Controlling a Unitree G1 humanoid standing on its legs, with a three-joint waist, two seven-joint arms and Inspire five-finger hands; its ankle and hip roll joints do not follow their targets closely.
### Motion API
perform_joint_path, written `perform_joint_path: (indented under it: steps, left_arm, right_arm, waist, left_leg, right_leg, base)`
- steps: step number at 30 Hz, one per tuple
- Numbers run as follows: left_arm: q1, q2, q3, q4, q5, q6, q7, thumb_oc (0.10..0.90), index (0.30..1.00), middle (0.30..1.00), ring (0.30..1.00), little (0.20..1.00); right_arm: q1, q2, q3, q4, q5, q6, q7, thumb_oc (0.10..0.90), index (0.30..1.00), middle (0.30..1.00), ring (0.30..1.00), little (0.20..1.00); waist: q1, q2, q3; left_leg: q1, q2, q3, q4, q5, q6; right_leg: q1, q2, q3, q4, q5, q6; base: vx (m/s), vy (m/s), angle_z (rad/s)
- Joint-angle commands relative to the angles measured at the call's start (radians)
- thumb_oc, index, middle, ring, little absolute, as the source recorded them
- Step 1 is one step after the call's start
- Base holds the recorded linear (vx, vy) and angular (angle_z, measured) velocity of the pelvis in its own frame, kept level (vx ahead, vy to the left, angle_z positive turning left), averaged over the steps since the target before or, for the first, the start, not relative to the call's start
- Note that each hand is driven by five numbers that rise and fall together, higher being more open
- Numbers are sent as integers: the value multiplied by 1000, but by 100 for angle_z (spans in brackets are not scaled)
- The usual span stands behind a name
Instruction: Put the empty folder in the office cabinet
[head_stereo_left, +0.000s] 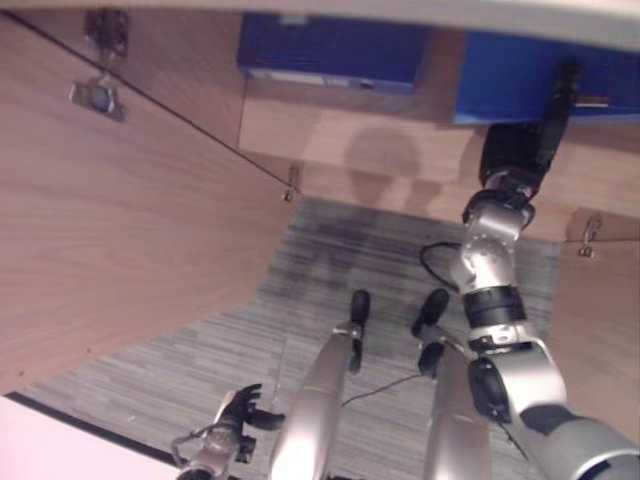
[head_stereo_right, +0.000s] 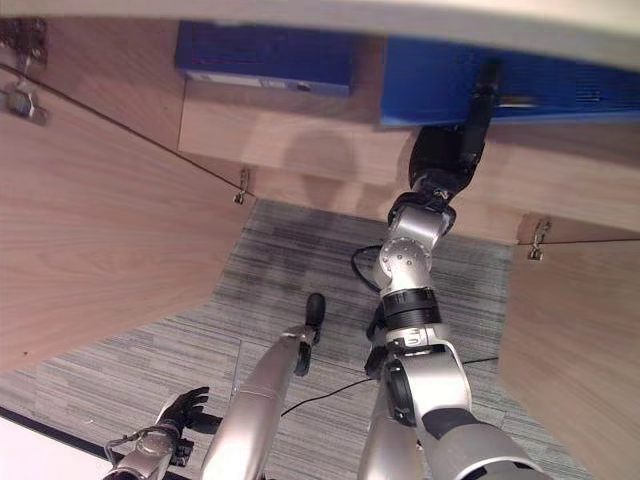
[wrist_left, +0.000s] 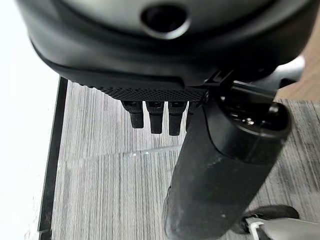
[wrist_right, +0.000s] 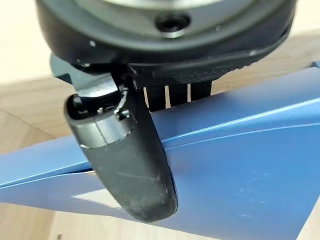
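Our right hand (head_stereo_left: 520, 150) is reaching into the wooden cabinet (head_stereo_left: 120, 220), pinching the blue folder (wrist_right: 240, 165) on the shelf between thumb and fingers, beside another blue folder (head_stereo_left: 330, 50), while our left hand (head_stereo_left: 235, 415) is hanging low, fingers relaxed.

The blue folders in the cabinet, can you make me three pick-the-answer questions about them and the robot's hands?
1. Where is the right hand?
A. on the carpet
B. up at a blue folder on the cabinet shelf
C. on a cabinet door

2. How many blue folders lie on the shelf?
A. one
B. two
C. four

3. What is the left hand doing?
A. holding nothing, low over the carpet
B. gripping a folder
C. pulling a hinge

Answers: 1 B, its thumb lies on the blue cover. 2 B, a second folder lies beside the first. 3 A, only carpet shows past its fingers.
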Motion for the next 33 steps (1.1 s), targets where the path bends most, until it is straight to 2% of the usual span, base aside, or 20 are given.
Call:
perform_joint_path:
  steps: [1,6,10,20,21,28,29,31,33]
  left_arm:
    - [99,77,-33,15,-24,19,27,800,900,900,900,900]
    - [97,91,-47,-1,-21,23,23,800,900,900,900,900]
    - [97,93,-46,2,-20,23,27,800,900,900,900,900]
    - [91,132,-41,32,-5,20,31,800,900,900,900,900]
    - [89,138,-21,79,-17,25,30,800,900,900,900,900]
    - [92,159,15,128,-2,33,42,800,900,900,900,900]
    - [91,160,24,136,-10,34,43,800,900,900,900,900]
    - [90,168,34,156,-8,40,43,800,900,900,900,900]
    - [89,169,35,161,-6,40,42,800,900,900,900,900]
  right_arm:
    - [-1,-38,11,-185,-90,-29,52,400,300,300,300,300]
    - [-37,-56,17,-218,-107,-44,43,400,300,300,300,300]
    - [-51,-68,21,-234,-114,-48,43,400,300,300,300,300]
    - [-204,-212,46,-149,-116,-51,25,400,300,300,300,300]
    - [-244,-231,51,-122,-119,-47,18,400,300,300,300,300]
    - [-288,-260,68,-79,-123,-37,-9,400,300,300,300,300]
    - [-299,-267,76,-46,-119,-30,-20,800,900,900,900,900]
    - [-311,-278,99,0,-115,17,-32,800,900,900,900,900]
    - [-315,-280,102,13,-109,30,-27,800,900,900,900,900]
  waist:
    - [-3,30,-97]
    - [-9,44,-110]
    - [-8,44,-115]
    - [1,26,-139]
    - [2,19,-144]
    - [3,-1,-150]
    - [4,-3,-150]
    - [5,-11,-148]
    - [5,-14,-146]
  left_leg:
    - [-4,-5,-30,-29,-64,-3]
    - [-29,-7,-26,-29,-65,0]
    - [-30,-6,-25,-34,-63,-2]
    - [38,-3,-38,-107,-49,-13]
    - [50,2,-41,-115,-47,-17]
    - [57,11,-47,-117,-49,-25]
    - [56,12,-47,-120,-47,-27]
    - [53,14,-46,-133,-39,-30]
    - [54,17,-47,-141,-36,-30]
  right_leg:
    - [35,21,59,29,-124,60]
    - [5,25,70,25,-121,63]
    - [4,26,70,25,-120,63]
    - [71,34,57,-47,-107,68]
    - [88,38,56,-59,-107,68]
    - [99,40,45,-66,-105,65]
    - [98,41,44,-69,-104,65]
    - [97,45,42,-83,-98,62]
    - [97,47,42,-91,-95,61]
  base:
    - [-33,16,-7]
    - [-19,1,-6]
    - [0,0,0]
    - [14,-20,1]
    - [31,-28,0]
    - [20,-37,2]
    - [0,0,0]
    - [0,0,0]
    - [0,0,0]
